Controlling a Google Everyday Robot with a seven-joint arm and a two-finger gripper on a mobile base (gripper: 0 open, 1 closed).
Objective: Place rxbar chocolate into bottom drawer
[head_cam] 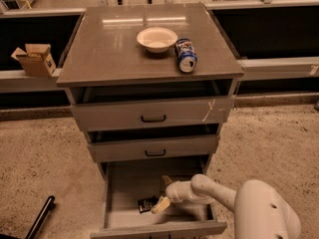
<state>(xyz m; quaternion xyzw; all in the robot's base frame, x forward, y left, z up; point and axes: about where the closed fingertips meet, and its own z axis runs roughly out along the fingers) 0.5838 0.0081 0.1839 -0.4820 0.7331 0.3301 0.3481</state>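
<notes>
The rxbar chocolate, a small black wrapper with pale print, lies flat on the floor of the bottom drawer. That drawer is pulled out at the foot of the grey cabinet. My gripper reaches into the drawer from the right on a white arm. Its fingers are spread open, and the lower pale fingertip is right beside the bar's right end. The gripper holds nothing.
On the cabinet top stand a white bowl and a blue-and-white can on its side. Both upper drawers with black handles are slightly ajar. A cardboard box sits at the left. A black rod lies on the floor.
</notes>
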